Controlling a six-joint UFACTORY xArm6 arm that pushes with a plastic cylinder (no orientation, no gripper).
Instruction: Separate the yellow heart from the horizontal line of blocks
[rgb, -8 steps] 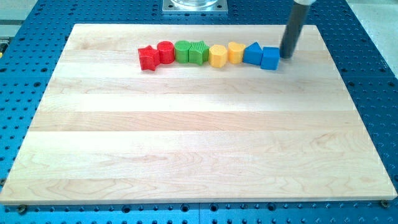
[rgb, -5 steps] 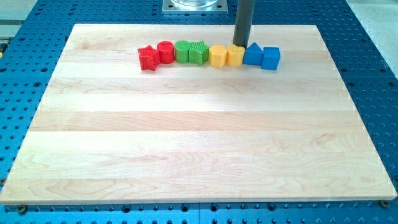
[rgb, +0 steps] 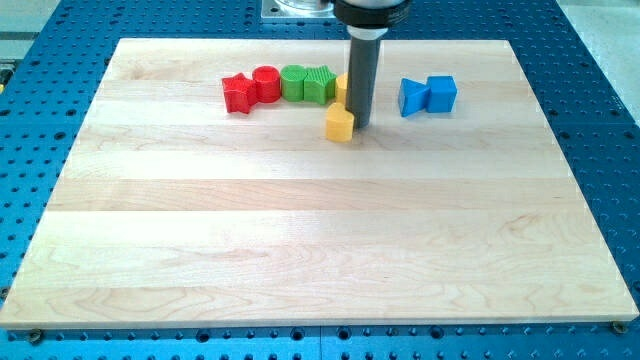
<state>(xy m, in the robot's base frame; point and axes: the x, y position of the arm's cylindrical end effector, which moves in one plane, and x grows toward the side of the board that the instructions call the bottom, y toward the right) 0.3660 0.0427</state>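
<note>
A yellow block (rgb: 340, 124), which looks like the heart, sits alone just below the row of blocks near the view's top. My tip (rgb: 359, 126) rests against its right side. A second yellow block (rgb: 342, 87) stays in the row, mostly hidden behind the rod. To its left the row holds two green blocks (rgb: 319, 85) (rgb: 293, 82), a red cylinder (rgb: 266, 83) and a red star (rgb: 237, 94). To the right, past a gap, are a blue triangular block (rgb: 411, 97) and a blue cube (rgb: 441, 93).
The wooden board (rgb: 300, 240) lies on a blue perforated table (rgb: 600, 120). A metal mount (rgb: 290, 10) stands at the view's top edge behind the board.
The rod swept left from beside the blue cube, then down through the row. One yellow block has been pushed down and left out of the line. The two blue blocks shifted slightly right.
</note>
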